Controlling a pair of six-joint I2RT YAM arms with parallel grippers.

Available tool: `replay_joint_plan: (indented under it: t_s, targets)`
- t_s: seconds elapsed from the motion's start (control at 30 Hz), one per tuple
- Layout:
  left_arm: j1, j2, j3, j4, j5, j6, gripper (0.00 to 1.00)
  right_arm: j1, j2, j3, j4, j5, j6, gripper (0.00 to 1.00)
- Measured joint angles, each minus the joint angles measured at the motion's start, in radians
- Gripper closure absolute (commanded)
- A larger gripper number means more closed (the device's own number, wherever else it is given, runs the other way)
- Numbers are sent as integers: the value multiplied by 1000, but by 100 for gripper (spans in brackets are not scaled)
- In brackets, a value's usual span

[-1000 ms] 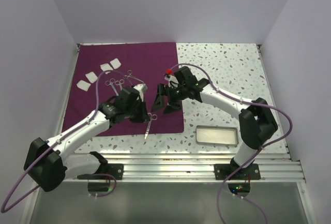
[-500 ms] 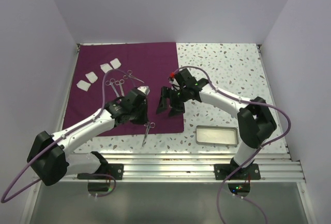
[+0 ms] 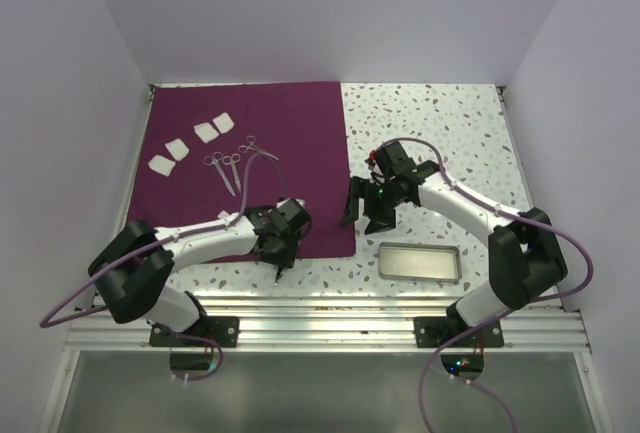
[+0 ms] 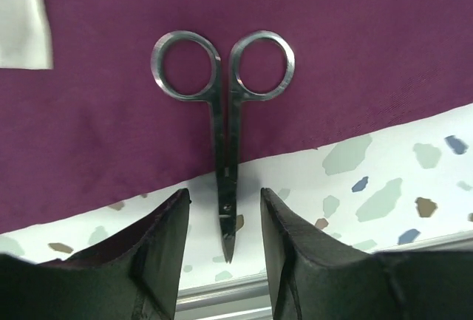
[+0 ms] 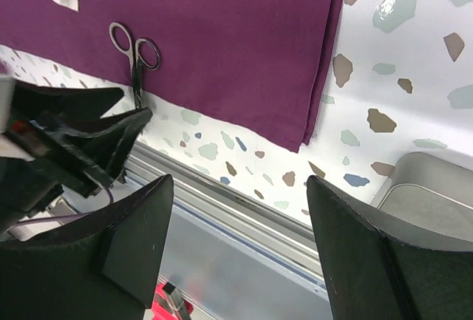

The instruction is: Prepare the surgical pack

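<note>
The plum-purple cloth [image 3: 250, 123] lies flat on the table's left half. Several white gauze pads [image 3: 178, 149] and silver instruments [image 3: 232, 168] lie on its far part. A pair of silver scissors [image 4: 224, 150] lies across the cloth's near edge, rings on the cloth, blade tip on the speckled table. My left gripper [image 3: 279, 256] is open, its fingers on either side of the blade tip [image 4: 225, 194], not touching. My right gripper [image 3: 365, 213] is open wide and empty [image 5: 239, 179], just right of the cloth's near right corner. The steel tray [image 3: 420, 261] sits empty near it.
The aluminium rail [image 3: 350, 303] runs along the table's near edge, just below both grippers. White walls close in the left, far and right sides. In the right wrist view the left gripper [image 5: 74, 143], the scissors [image 5: 134, 58] and the tray's corner [image 5: 436, 187] show.
My left gripper has moved toward the near edge, ending over the scissors at the cloth's front border. My right gripper has moved right and nearer, off the cloth toward the tray.
</note>
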Motion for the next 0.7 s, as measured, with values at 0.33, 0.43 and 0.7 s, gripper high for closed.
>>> replay_joint_plan:
  t_s: [0.33,0.43,0.7]
  targets:
    - [-83,92,31,-5,-59,-43,64,2,-17,-9,-1,0,-23,23]
    - [-84,92,31,-1,-60,-46,69,2,-20,-9,-1,0,-30,23]
    - [-84,77,12,19,-67,-45,93,2,-19,-9,0,-6,-39,23]
